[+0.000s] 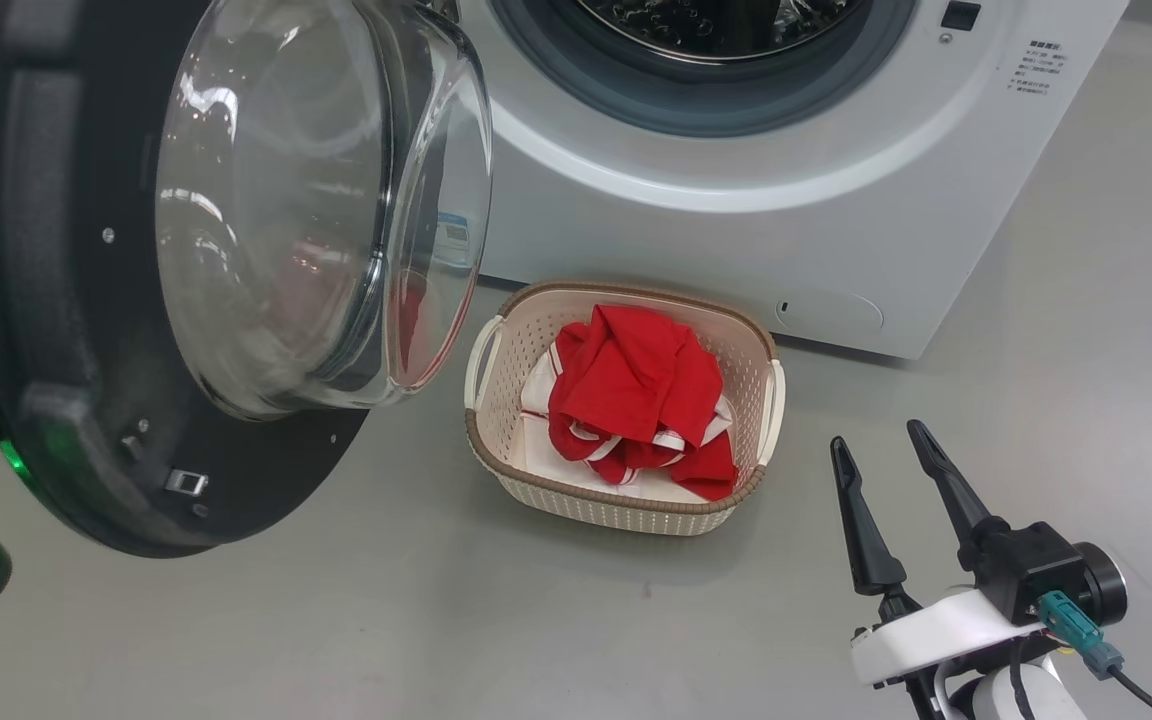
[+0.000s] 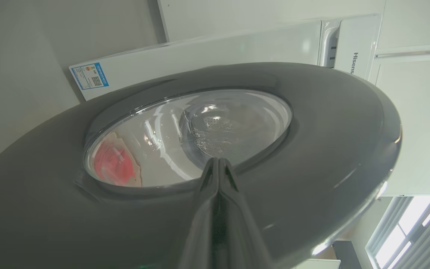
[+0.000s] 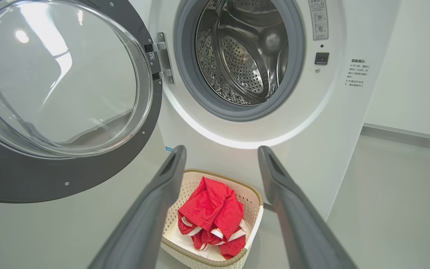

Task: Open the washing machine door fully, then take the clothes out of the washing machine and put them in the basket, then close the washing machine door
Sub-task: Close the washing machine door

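Open door [image 1: 36, 300] at left; drum mouth [image 3: 245, 56] clear.

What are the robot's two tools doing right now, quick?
Left tool: closed, holding nothing, pointing at the washing machine door.
Right tool: open, holding nothing.

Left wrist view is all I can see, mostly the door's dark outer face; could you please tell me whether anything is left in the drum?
Observer: In the right wrist view, the visible part of the drum is bare steel, with no fabric.
Operator: Thank you. Where are the clothes?
Observer: The red clothes lie heaped in the basket, on the floor in front of the washing machine.
Operator: And is the right gripper free?
Observer: Yes, the right gripper is open and empty, to the right of the basket.
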Available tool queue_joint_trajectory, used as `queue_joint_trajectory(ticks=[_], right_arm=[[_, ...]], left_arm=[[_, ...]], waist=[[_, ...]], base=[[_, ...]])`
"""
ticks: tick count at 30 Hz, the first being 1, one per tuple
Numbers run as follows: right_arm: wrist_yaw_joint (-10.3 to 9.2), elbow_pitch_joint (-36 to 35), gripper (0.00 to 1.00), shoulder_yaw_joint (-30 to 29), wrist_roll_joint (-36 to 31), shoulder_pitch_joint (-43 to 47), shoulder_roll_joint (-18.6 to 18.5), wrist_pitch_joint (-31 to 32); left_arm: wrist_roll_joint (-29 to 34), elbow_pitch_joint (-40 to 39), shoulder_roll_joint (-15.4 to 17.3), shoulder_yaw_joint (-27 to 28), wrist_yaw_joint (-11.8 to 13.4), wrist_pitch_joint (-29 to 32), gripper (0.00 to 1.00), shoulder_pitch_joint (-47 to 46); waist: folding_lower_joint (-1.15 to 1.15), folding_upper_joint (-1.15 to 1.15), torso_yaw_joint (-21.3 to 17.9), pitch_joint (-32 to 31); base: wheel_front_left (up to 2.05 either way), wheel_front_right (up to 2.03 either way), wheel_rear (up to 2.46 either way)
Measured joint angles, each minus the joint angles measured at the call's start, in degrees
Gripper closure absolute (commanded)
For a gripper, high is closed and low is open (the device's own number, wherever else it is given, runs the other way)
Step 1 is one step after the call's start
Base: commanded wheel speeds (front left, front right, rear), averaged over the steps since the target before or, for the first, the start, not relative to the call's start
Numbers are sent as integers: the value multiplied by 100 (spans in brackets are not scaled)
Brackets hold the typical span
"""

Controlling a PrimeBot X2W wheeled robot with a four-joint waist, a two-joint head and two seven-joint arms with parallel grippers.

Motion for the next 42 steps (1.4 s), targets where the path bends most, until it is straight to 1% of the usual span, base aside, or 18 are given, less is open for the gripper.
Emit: queue_joint_trajectory(ticks=[4, 6, 12, 17, 19, 24, 26, 35, 40, 42], right_arm=[[5, 0, 0, 15, -2, -16, -1, 0], [7, 0, 0, 21, -2, -44, -1, 0], [26, -3, 0, 69, -2, -148, -2, 0], [-5, -63, 0, 37, 2, -215, 0, 0], [-18, -68, 0, 34, 2, -215, -1, 0], [-18, -68, 0, 101, 2, -242, -1, 0], [-18, -76, 0, 125, 4, -286, 1, 0], [-18, -131, 0, 263, 67, -455, -1, 0], [-36, -213, 0, 390, 272, -497, 0, 0], [-79, -256, 0, 436, 352, -537, 0, 0]], left_arm=[[-77, -194, -85, -233, -198, 489, 100, 8], [-115, -278, -110, -310, -250, 668, 100, 12], [-248, -517, -205, -410, -352, 1027, 100, 33], [-431, -670, -425, -445, -403, 1203, 100, 65], [-476, -734, -537, -470, -445, 1260, 100, 68], [-535, -803, -678, -494, -454, 1345, 100, 68], [-560, -815, -709, -492, -495, 1359, 100, 68], [-612, -949, -821, -505, -500, 1372, 100, -24], [-583, -1073, -833, -543, -502, 1373, 100, -229], [-553, -1114, -838, -549, -502, 1356, 100, -322]], waist=[[0, 0, -48, 53], [0, 0, -82, 77], [0, 0, -254, 145], [0, 0, -457, 216], [0, 0, -545, 248], [0, 0, -741, 324], [0, 0, -845, 364], [0, 0, -1372, 562], [0, 0, -1679, 705], [0, 0, -1806, 773]], base=[[0, 0, 0], [0, 0, 0], [0, 0, 0], [0, 0, 0], [0, 0, 0], [0, 0, 0], [0, 0, 0], [0, 0, 0], [0, 0, 0], [0, 0, 0]])
